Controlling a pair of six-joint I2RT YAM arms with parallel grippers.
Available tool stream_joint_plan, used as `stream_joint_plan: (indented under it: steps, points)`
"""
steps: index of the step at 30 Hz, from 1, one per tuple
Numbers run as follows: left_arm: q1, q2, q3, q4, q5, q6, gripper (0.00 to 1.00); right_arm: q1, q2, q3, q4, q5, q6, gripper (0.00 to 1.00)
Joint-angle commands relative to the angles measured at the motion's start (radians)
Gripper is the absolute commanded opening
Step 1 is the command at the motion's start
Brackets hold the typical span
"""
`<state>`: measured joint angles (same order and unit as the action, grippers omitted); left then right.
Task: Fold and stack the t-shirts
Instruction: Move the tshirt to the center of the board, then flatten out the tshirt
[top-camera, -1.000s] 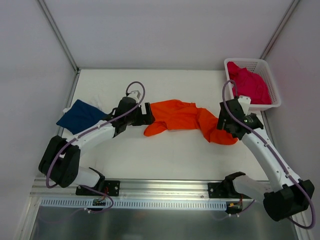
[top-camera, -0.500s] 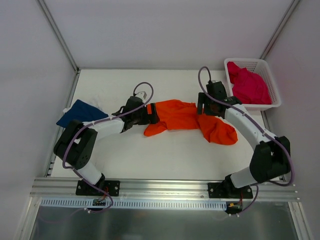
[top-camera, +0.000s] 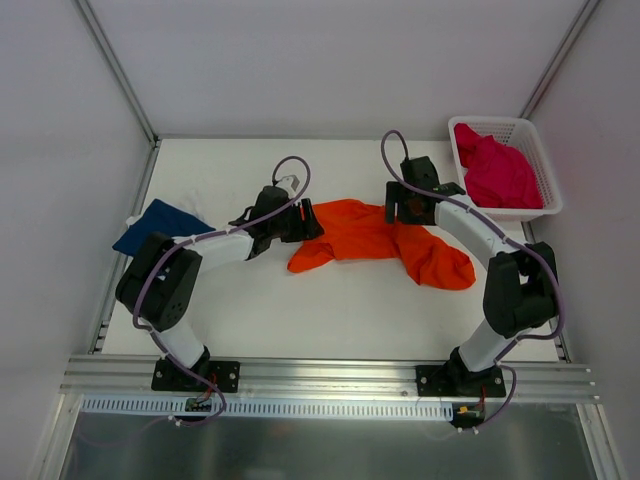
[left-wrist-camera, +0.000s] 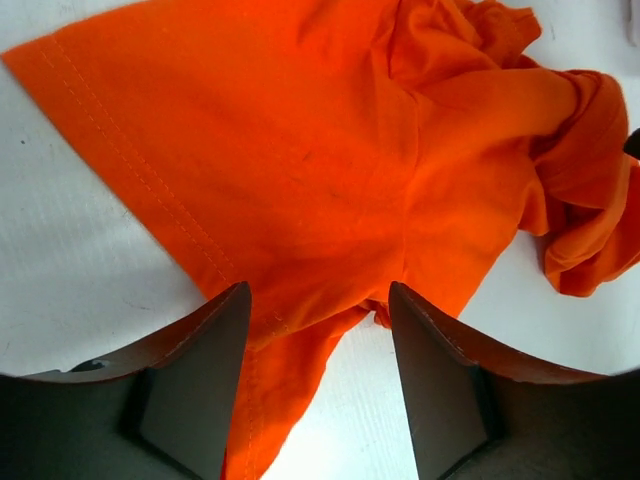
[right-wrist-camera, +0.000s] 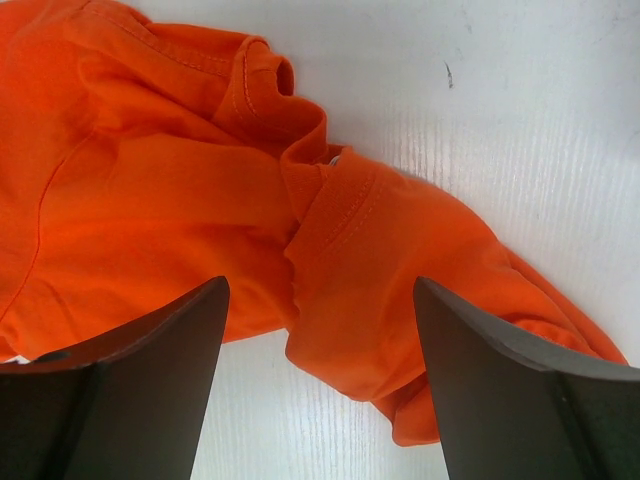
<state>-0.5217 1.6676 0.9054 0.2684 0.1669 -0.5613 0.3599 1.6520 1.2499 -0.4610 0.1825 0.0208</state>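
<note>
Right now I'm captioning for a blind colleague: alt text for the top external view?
A crumpled orange t-shirt lies centrally, the left gripper open at its left end and the right gripper open at its far edge. A navy t-shirt lies at the left; a pink t-shirt sits in a white basket, far right.

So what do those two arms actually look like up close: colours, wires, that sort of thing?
They are a matching pair. The left arm and the right arm each have smooth white tubular segments linked by chunky black joints. A thin purple cable loops loosely along each one. Each arm ends in two broad, dark, flat-faced fingers. No markings show.
</note>
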Motion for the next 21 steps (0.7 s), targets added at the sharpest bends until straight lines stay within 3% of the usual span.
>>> stream_joint_plan:
  steps: [1, 2, 4, 13, 21]
  points:
    - [0.006, 0.037, 0.027, 0.015, 0.029, -0.025, 0.57, 0.004, -0.001, 0.025, 0.022, -0.012, -0.012, 0.78]
    - [0.005, 0.038, 0.029, 0.005, 0.028, -0.028, 0.51, 0.002, -0.003, 0.020, 0.027, -0.015, -0.010, 0.78]
    - [0.006, 0.038, 0.033, -0.023, 0.013, -0.028, 0.51, 0.004, -0.008, 0.010, 0.028, -0.017, -0.013, 0.78]
    - [-0.004, -0.025, 0.029, -0.113, -0.050, 0.003, 0.56, 0.004, -0.027, -0.018, 0.035, -0.032, 0.007, 0.78]
    - [-0.006, 0.013, 0.041, -0.121, -0.052, 0.005, 0.53, 0.004, -0.046, -0.058, 0.047, -0.043, 0.013, 0.78]
